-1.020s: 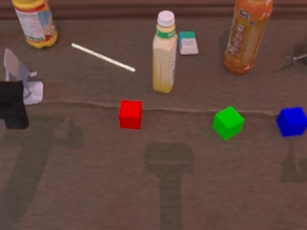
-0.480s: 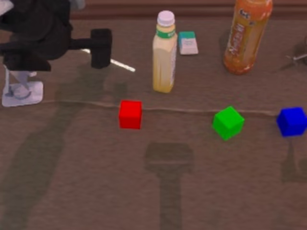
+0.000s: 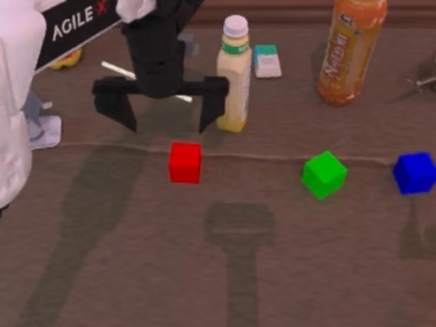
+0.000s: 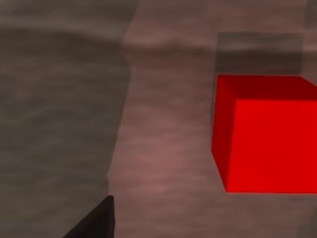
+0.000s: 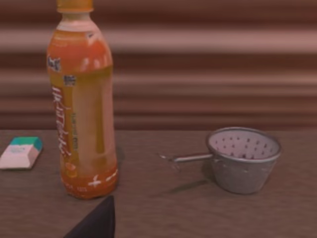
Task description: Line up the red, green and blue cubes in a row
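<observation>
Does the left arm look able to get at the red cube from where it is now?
Probably yes. The left tool hangs open just behind the red cube, with bare table around the cube. The pale bottle stands close beside one finger, so that side is tight, but nothing lies between tool and cube.

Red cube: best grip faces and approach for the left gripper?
Come straight down from above. The red cube sits flat and square to the table edges, clear on both sides, so pinch its left and right faces. The left gripper, open, already hangs just behind it.
</observation>
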